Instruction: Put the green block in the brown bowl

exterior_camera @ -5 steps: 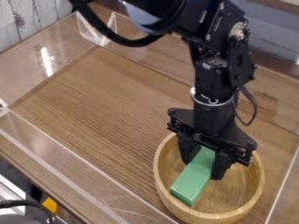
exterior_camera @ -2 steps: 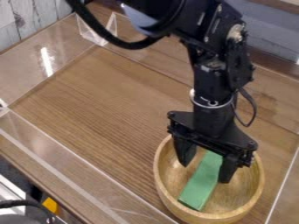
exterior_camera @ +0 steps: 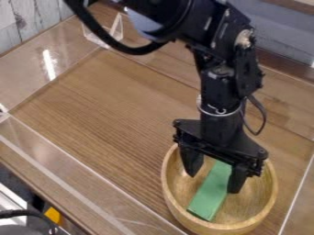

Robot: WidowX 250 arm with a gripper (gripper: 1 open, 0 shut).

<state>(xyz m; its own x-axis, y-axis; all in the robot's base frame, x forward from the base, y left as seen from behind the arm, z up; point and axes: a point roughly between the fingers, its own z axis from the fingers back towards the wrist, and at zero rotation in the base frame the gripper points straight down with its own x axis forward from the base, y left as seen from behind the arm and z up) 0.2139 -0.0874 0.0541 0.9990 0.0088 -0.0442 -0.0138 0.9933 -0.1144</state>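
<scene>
The green block [exterior_camera: 212, 195] lies flat inside the brown bowl [exterior_camera: 175, 190], which sits at the front right of the table. My gripper [exterior_camera: 218, 173] hangs straight down over the bowl with its black fingers [exterior_camera: 193, 161] spread open on either side of the block's far end. Nothing is pinched between them. The block's far end is partly hidden behind the fingers.
The wooden table [exterior_camera: 110, 101] is bounded by clear plastic walls, with one along the left [exterior_camera: 37, 55] and a low lip at the front edge [exterior_camera: 73, 188]. The black arm [exterior_camera: 227, 55] reaches in from the top of the view.
The fingers were shut on the tilted green block; they have opened and the block has dropped to lie flat in the bowl. The hand has shifted slightly.
</scene>
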